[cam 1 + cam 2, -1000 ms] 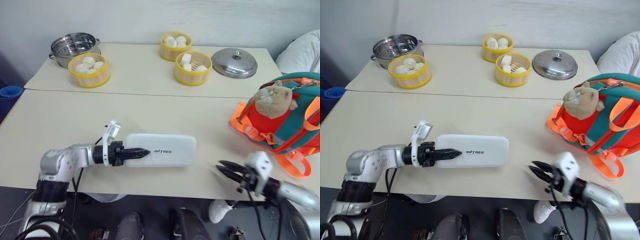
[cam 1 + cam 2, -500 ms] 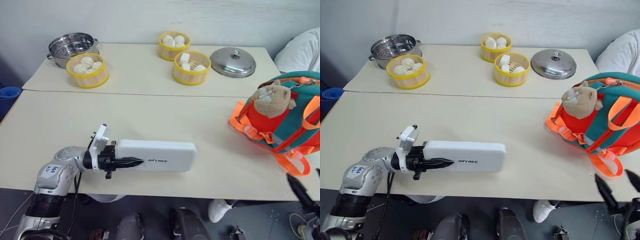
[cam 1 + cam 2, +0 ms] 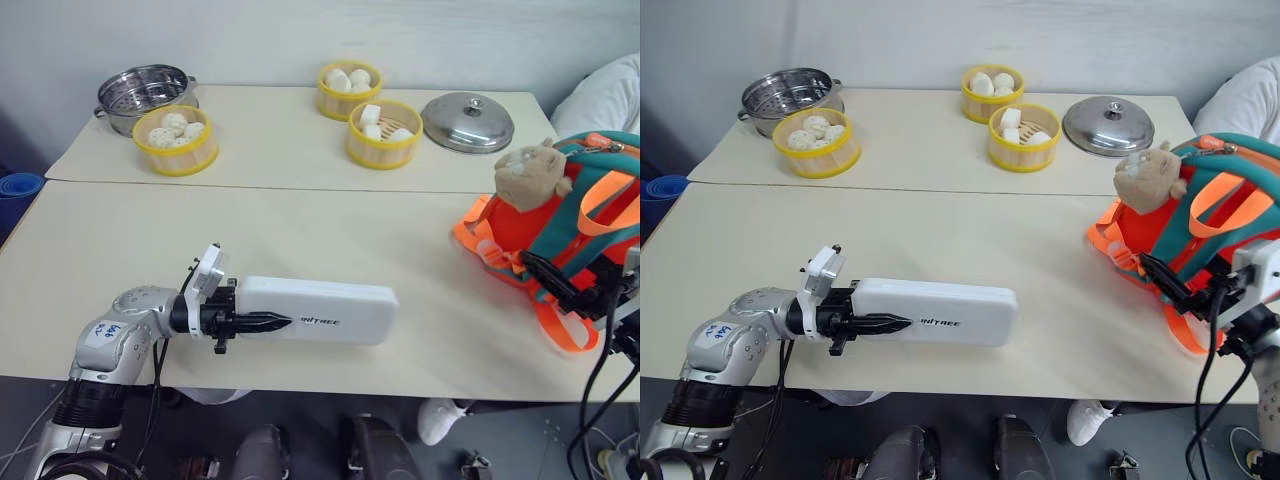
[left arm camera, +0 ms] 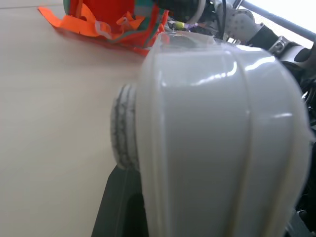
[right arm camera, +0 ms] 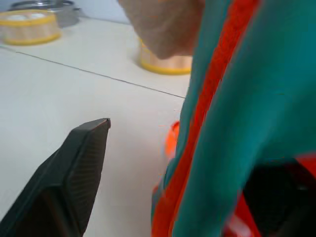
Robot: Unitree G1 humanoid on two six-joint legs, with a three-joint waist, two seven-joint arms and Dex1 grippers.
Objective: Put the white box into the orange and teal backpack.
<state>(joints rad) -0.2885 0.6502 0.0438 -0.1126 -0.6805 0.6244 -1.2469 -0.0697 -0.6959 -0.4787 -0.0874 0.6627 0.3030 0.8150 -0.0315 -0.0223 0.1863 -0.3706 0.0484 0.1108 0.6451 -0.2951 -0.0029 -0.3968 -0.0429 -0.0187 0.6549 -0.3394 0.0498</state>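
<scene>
Box (image 3: 320,310) held at lower left.
Your left gripper (image 3: 268,322) clamps its end; right gripper (image 3: 548,277), jaws wide, touches backpack (image 3: 575,235).

white box (image 3: 320,311) left of backpack (image 3: 570,235)

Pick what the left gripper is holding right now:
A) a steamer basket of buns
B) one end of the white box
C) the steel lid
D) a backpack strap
B: the left gripper is clamped on the near end of the white box, which is held up off the table, apart from the backpack.
</scene>
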